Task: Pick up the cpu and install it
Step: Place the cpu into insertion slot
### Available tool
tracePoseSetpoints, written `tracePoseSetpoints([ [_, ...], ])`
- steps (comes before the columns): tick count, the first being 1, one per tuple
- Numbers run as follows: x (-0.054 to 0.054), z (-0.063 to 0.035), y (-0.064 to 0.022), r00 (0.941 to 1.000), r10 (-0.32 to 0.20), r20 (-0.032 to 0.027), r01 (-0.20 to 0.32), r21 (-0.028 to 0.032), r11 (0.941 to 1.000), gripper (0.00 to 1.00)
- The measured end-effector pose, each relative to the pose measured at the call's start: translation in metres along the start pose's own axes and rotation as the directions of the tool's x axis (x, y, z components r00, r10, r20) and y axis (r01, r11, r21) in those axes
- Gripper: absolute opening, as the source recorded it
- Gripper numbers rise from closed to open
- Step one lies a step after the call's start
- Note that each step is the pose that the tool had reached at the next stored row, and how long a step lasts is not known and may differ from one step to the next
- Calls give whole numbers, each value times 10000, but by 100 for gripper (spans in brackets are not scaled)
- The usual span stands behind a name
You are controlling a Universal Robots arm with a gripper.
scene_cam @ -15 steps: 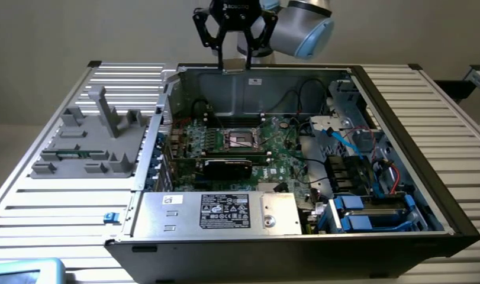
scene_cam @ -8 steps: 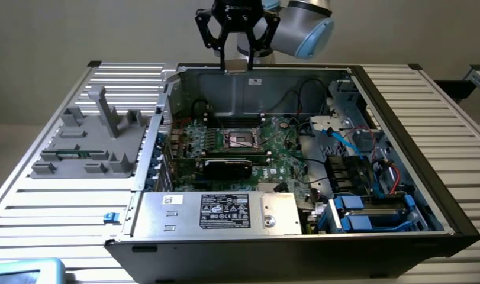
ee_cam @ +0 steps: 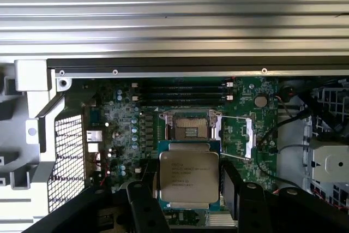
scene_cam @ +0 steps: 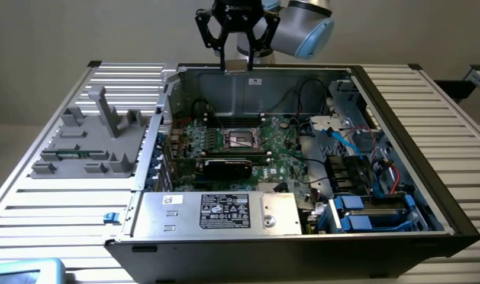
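Note:
My gripper (scene_cam: pixel 237 68) hangs near the top edge of the back wall of the open computer case (scene_cam: pixel 453 219), shut on the cpu (scene_cam: pixel 237 64), a small flat square held level between the fingertips. In the wrist view the cpu (ee_cam: pixel 188 175) shows its silver-grey top with printed text and a thin green rim, with the black fingers (ee_cam: pixel 143 207) on two opposite sides of it. The dark square socket (ee_cam: pixel 188 128) with its metal frame lies on the green motherboard far beneath, just beyond the chip's edge in that view. The socket (scene_cam: pixel 241 139) sits mid-board in the exterior view.
A black rectangular card (scene_cam: pixel 228 166) lies just in front of the socket. The silver power supply (scene_cam: pixel 216 212) fills the case's front. Cables and blue drive bays (scene_cam: pixel 366 207) crowd the exterior view's right. A grey fixture tray (scene_cam: pixel 90 142) rests on the slatted table (scene_cam: pixel 429 106) at the left.

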State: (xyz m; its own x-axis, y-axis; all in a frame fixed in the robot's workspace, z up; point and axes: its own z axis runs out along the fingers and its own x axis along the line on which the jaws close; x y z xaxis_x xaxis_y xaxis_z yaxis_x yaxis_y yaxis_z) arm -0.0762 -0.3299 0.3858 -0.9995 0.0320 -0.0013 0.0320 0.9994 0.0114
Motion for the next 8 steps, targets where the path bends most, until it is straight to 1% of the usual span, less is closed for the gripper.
tracePoseSetpoints([
  [5,0,0,0,10000,27,0,-27,0,10000,55],
  [8,0,0,0,9990,446,4,-446,1,9990,55],
])
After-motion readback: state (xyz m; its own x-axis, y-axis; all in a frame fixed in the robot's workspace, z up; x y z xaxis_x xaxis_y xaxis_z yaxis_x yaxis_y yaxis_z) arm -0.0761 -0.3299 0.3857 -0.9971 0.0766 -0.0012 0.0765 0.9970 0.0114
